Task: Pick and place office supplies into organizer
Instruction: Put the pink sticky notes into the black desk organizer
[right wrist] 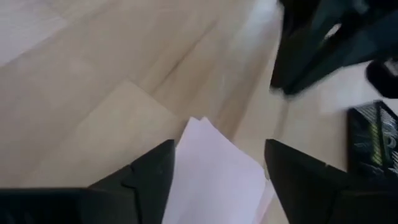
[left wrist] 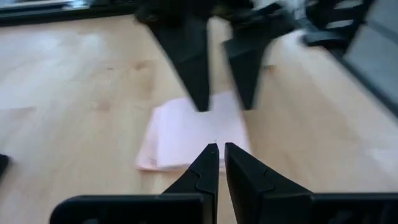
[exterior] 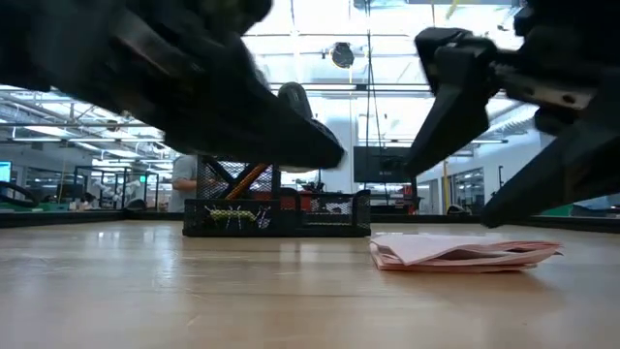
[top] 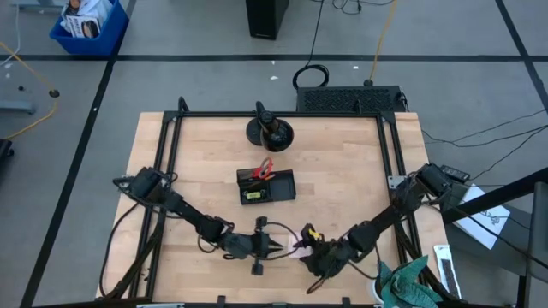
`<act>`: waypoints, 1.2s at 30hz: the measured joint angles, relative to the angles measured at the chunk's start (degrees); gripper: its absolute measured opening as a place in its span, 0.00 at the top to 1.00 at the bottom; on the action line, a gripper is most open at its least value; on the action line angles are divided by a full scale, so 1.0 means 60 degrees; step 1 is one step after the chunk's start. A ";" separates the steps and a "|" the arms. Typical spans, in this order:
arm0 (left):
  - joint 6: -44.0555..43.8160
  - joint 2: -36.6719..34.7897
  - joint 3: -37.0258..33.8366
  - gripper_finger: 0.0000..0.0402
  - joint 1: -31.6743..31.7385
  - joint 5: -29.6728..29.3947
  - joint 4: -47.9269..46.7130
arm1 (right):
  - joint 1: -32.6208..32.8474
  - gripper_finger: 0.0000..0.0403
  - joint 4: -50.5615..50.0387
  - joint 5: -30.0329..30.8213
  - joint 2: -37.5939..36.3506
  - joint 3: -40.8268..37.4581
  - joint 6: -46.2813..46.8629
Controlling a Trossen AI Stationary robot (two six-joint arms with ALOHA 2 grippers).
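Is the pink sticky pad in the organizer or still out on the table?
Out: sticky pad lies on the table, beside the organizer.

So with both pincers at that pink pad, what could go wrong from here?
The sticky-note pad lies flat on the table, so the open right pincer may pinch only its top sheets. The left pincer, nearly closed, points at the same pad from the opposite side, so the two arms could collide.

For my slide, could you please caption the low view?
Pink sticky-note pad lies on the table before the organizer.
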 joint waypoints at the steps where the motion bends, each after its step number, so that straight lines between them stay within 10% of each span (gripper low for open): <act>1: 0.0043 0.0152 0.0212 0.91 0.0061 -0.0185 -0.0139 | 0.0115 0.38 -0.0133 0.0195 0.0000 0.0062 0.0176; 14: -0.0581 0.0440 0.1715 0.91 0.0782 0.0036 -0.2281 | 0.0969 0.32 -0.2129 0.0626 -0.0006 0.0285 0.2968; 36: -0.0552 0.0943 0.1723 0.91 0.0770 0.0671 -0.2325 | 0.1073 0.32 -0.1941 0.1576 0.0690 0.0315 0.3142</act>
